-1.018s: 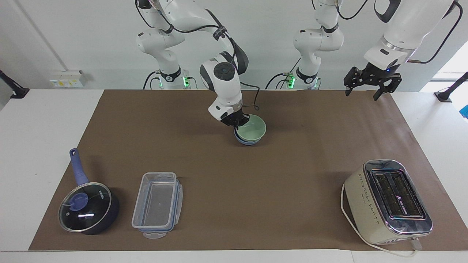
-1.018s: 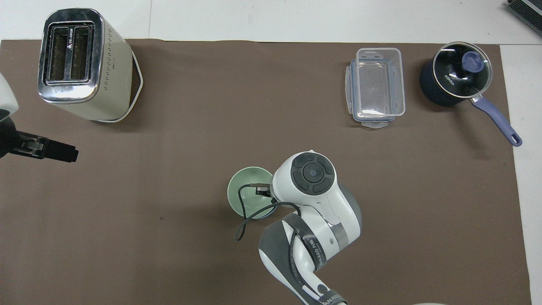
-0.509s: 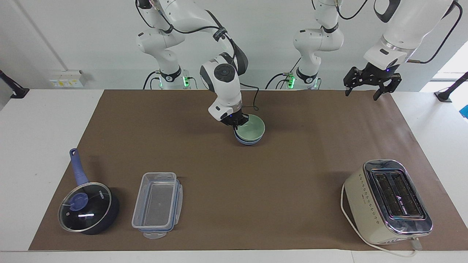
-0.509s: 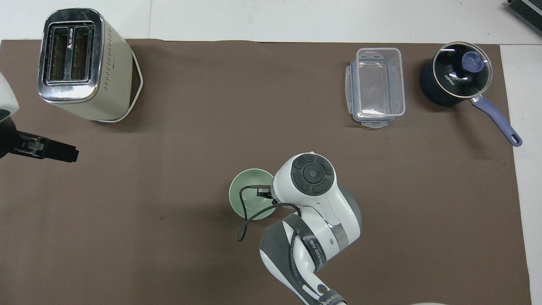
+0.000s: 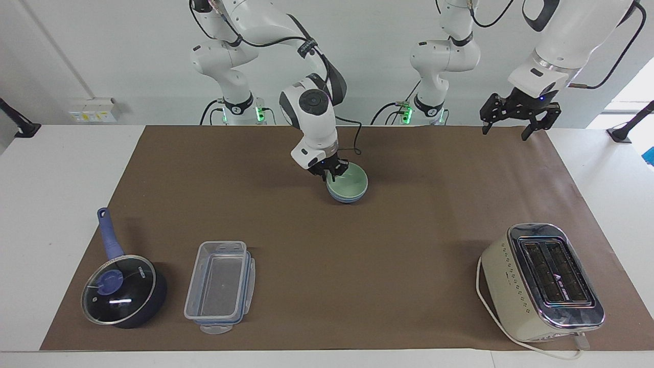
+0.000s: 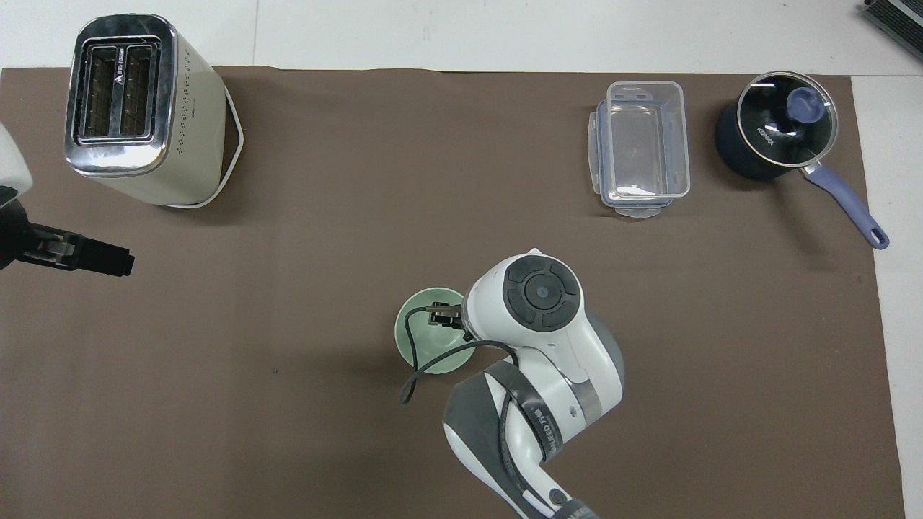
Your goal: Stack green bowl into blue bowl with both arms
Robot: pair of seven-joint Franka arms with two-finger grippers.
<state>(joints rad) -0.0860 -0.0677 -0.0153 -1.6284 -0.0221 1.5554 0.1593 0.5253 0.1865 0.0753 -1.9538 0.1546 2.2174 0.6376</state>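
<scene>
The green bowl point(image 5: 352, 181) sits nested inside the blue bowl point(image 5: 347, 199), whose lower wall shows under it, in the middle of the brown mat and nearer to the robots. In the overhead view the green bowl point(image 6: 427, 347) hides the blue one. My right gripper point(image 5: 329, 175) is at the green bowl's rim on the right arm's side, fingers wide apart and straddling the rim. My left gripper point(image 5: 506, 130) is open and empty, raised over the mat's corner at the left arm's end; it also shows in the overhead view point(image 6: 94, 256).
A cream toaster point(image 5: 544, 281) stands farther from the robots at the left arm's end. A clear plastic container point(image 5: 219, 286) and a dark blue lidded saucepan point(image 5: 122, 289) stand farther from the robots at the right arm's end.
The green bowl has settled level into the blue bowl and shifted slightly toward the right arm's end. My right gripper has loosened at the rim. The left arm has barely moved.
</scene>
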